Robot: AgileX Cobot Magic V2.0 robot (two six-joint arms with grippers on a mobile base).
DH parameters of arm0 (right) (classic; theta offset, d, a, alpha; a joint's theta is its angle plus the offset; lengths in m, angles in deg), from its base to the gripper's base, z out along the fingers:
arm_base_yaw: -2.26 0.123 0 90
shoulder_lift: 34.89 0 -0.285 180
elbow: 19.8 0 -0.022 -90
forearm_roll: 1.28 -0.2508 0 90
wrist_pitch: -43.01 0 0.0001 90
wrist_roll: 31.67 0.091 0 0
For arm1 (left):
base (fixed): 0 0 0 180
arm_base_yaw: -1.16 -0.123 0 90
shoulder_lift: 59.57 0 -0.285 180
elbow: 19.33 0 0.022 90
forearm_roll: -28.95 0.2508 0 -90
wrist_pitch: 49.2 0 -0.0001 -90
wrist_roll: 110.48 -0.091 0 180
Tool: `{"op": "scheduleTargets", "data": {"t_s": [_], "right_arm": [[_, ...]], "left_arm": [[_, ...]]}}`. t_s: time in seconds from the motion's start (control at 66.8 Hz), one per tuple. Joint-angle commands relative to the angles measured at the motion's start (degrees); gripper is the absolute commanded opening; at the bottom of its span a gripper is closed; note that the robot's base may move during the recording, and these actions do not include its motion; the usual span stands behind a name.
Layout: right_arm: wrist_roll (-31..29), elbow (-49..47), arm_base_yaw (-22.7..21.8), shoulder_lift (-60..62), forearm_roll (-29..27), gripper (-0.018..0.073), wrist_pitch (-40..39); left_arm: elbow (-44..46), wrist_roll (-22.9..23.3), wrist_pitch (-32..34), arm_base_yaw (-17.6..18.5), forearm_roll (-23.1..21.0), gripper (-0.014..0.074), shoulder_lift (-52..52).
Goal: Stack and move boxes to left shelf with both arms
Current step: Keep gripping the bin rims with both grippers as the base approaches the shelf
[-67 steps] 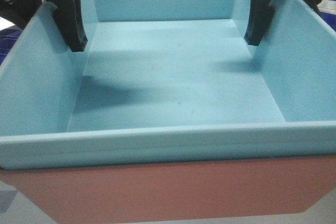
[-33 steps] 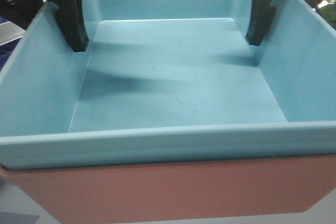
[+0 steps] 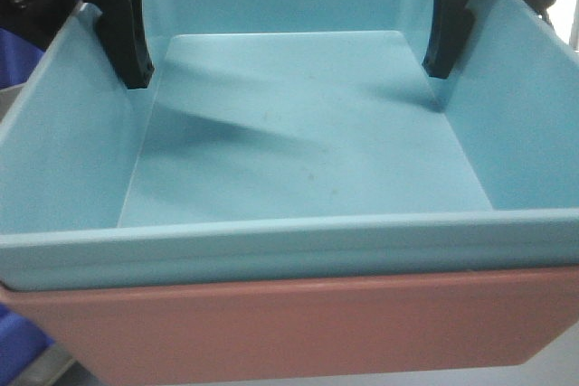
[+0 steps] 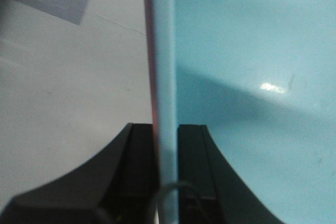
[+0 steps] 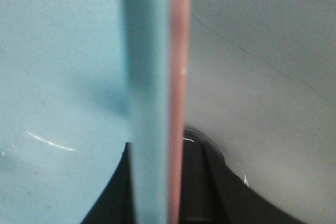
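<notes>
The left claw (image 4: 167, 145) and the right claw (image 5: 157, 156) each pinch a side wall of the stack, so if one slips or one arm goes faster, it could tip and fall. The light blue square plastic bin (image 3: 289, 246) sits empty inside the pink square plastic bin (image 3: 298, 323), between the two claws.

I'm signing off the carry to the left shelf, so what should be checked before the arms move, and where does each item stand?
1. Nesting: blue bin sits inside pink bin: ok.
2. Left grip: left gripper clamps both stacked walls, one finger on each side: ok.
3. Right grip: right gripper clamps the opposite walls likewise: ok.
4. Load: nothing loose inside the blue bin: ok.
5. Route: left shelf is out of view: cannot tell.
</notes>
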Motion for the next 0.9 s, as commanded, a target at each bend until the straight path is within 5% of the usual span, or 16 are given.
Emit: {"op": "scheduleTargets", "data": {"t_s": [0.0,0.883], "right_arm": [[-0.2,-1.6,-0.3,3.1,0.3,0.0056,-2.8],[-0.2,-1.6,-0.3,3.1,0.3,0.0056,-2.8]], "left_arm": [[2.3,-0.1,2.6,0.3,0.5,-0.0003,-2.7],[2.3,-0.1,2.6,0.3,0.5,-0.0003,-2.7]]}}
